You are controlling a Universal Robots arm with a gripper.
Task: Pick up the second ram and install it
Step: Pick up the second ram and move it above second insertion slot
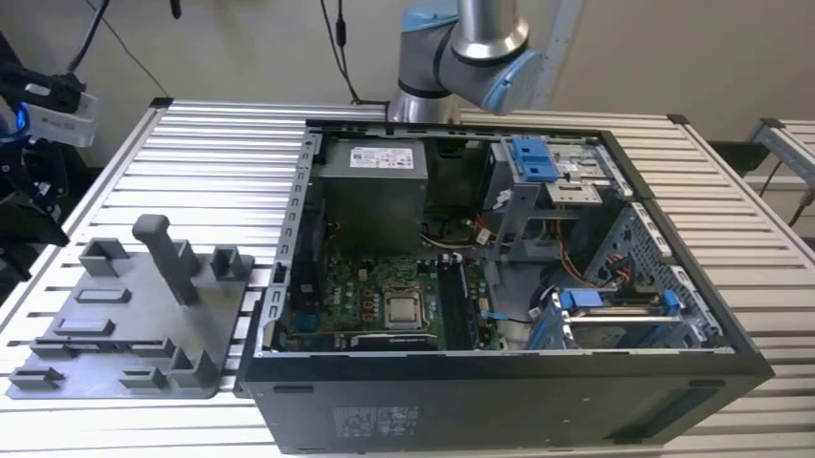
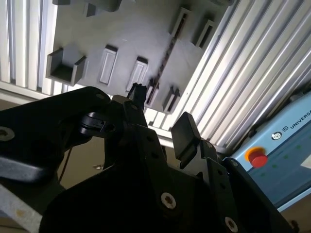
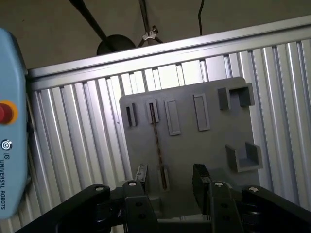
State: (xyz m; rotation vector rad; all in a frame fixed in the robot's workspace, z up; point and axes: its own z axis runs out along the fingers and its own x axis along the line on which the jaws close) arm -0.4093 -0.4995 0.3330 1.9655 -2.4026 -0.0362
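1. The pincer (image 3: 171,183) is released: its two black fingers (image 3: 200,178) stand spread apart and hold nothing.
2. In the second wrist view the pincer (image 2: 160,107) hangs above a grey tray (image 2: 97,29), apart from it, over the end where the slotted posts stand.
3. The memory stick (image 3: 158,143) stands on its thin edge in that tray, each end caught in a slotted post. It runs as a dark narrow line across the grey surface, and its near end lies in line with the gap between the fingers, closer to one of them.
4. In the second wrist view the memory stick (image 2: 167,53) shows the same way, slim and dark, seated in the tray.
5. The tray lies on a table (image 3: 82,145) of metal slats.
6. A pale blue control box with a red button (image 2: 256,158) sits beside the slats.
7. In the exterior view the tray (image 1: 140,320) sits just beside an open computer case (image 1: 510,377), on the exterior view's left of it.
8. The robot arm (image 1: 474,38) rises behind the case.
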